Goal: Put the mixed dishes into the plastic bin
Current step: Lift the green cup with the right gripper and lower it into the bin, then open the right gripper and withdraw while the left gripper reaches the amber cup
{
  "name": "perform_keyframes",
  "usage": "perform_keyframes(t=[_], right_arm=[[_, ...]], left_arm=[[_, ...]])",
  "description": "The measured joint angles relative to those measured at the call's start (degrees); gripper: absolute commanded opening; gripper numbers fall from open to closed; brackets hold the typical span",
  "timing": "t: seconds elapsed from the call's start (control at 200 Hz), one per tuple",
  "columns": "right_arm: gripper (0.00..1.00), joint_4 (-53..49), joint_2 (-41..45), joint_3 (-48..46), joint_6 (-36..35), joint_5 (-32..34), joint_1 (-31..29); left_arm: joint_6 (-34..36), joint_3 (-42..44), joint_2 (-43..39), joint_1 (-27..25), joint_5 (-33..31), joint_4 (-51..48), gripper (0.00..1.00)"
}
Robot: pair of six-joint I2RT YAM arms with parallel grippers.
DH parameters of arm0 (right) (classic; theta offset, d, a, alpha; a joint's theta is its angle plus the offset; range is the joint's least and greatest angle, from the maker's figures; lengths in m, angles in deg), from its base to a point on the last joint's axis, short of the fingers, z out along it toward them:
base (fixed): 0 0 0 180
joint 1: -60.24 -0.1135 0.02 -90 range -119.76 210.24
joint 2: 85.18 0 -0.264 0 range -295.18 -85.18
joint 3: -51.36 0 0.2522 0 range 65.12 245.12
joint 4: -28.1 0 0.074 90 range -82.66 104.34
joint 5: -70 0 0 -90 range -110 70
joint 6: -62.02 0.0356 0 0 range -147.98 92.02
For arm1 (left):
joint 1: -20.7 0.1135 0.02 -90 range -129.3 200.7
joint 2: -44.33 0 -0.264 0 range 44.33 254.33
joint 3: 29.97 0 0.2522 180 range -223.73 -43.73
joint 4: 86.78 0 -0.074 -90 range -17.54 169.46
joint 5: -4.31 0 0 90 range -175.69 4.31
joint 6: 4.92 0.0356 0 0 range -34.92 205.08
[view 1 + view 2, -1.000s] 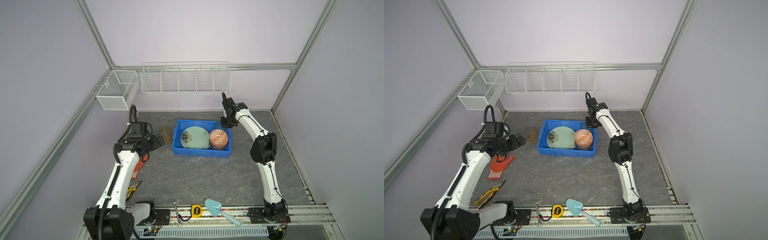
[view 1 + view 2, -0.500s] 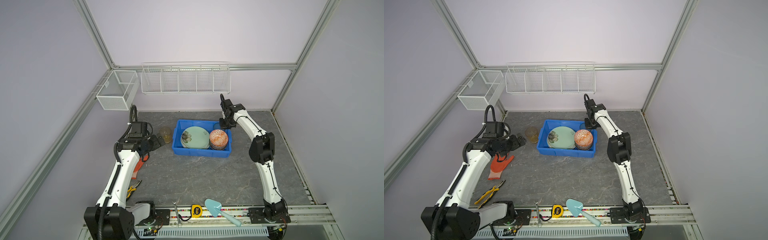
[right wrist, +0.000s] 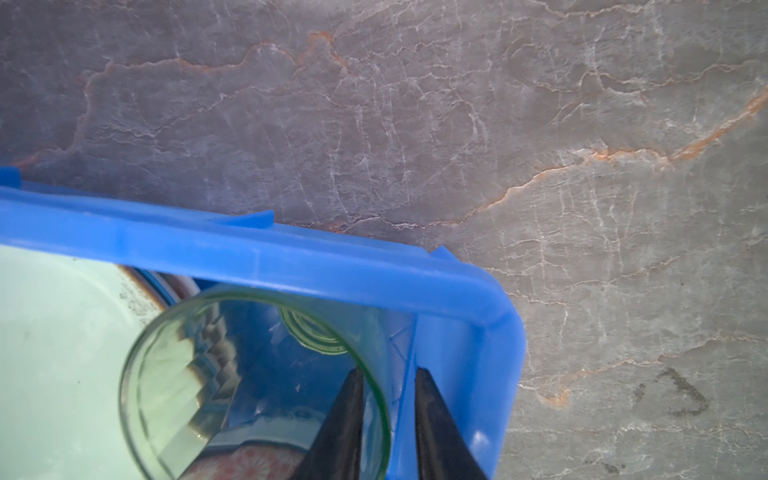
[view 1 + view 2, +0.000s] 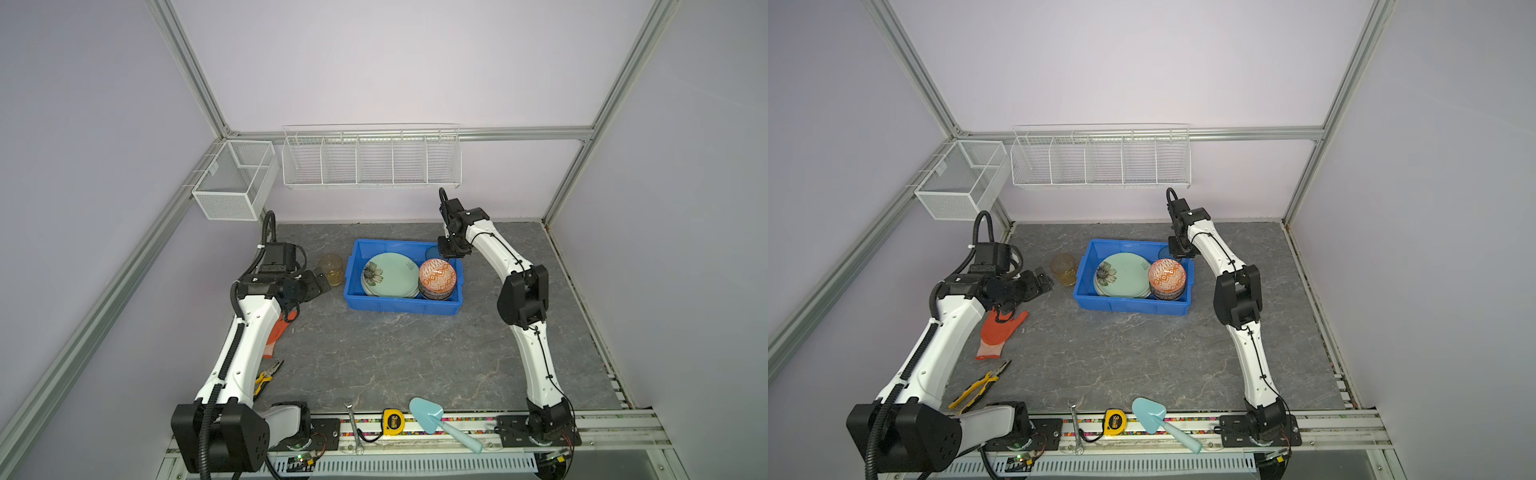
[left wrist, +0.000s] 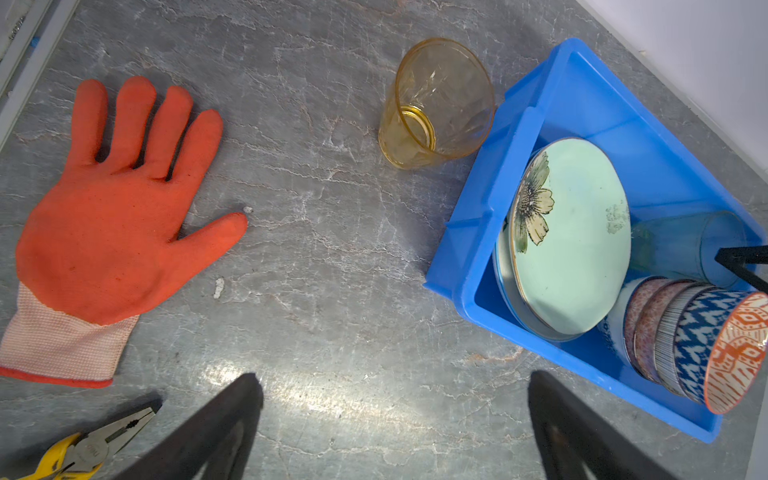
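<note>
At 12 o'clock, blue plastic bin [image 4: 399,305] held pale green flower plate [image 4: 392,276], with bowl stack [image 4: 437,276] at its 3. The amber cup [image 4: 331,269] stood outside at bin's 9 — left gripper [image 5: 392,376] near, gaping, empty. In the 1 o'clock corner, right gripper [image 3: 388,372] sat slack astride wall of green cup [image 3: 253,386].

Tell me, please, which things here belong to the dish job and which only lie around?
Belong to the job: blue bin; pale green plate, stack of bowls and green cup inside it; amber cup beside it, outside.

Just lying about: orange glove, pliers, wrench, tape measure, trowel, wire baskets.
</note>
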Motion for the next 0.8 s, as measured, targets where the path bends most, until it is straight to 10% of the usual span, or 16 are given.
perform_keyframes(t=[0.565, 0.8], right_arm=[[0.55, 2.7, 16.4, -5.0, 0.0, 1.0, 0.0], [0.94, 7.0, 30.6, -18.4, 0.4, 1.0, 0.0]], left_arm=[[-2.0, -3.4, 2.6, 0.8, -5.2, -2.6, 1.0], [-3.3, -7.9, 10.0, 1.3, -6.2, -3.1, 1.0]])
